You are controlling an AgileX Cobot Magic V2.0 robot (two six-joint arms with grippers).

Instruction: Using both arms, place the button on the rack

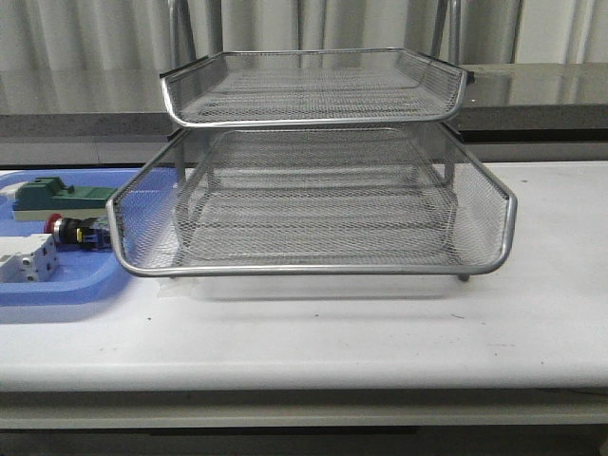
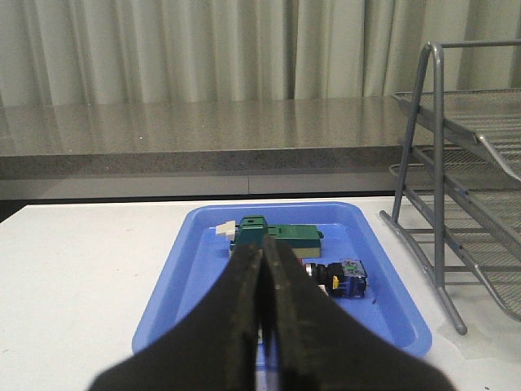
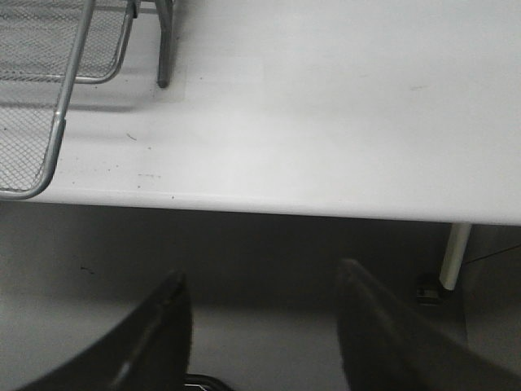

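Button (image 2: 338,275) lies in blue tray (image 2: 195,269), beside rack (image 1: 313,204). My left fingers (image 2: 262,269) pressed together, must spread first, straddle red head. Right fingers (image 3: 256,318) spread, off surface (image 3: 326,106), closing.

L hand (image 2: 262,269): two fingers (image 2: 240,301) showing w/ a dark brownish-black finish, smooth matte surfaces, each tapering to a narrow rounded tip and widening into a bulky black base toward the wrist. Inner faces looking flat, w/ only a thin seam between them. R hand (image 3: 260,281): two fingers (image 3: 159,334) showing as black, thick, curved shapes w/ blunt rounded tips, slight sheen catching along the edges. No cables, screws or markings showing in either wrist view. Arms not showing in front view.
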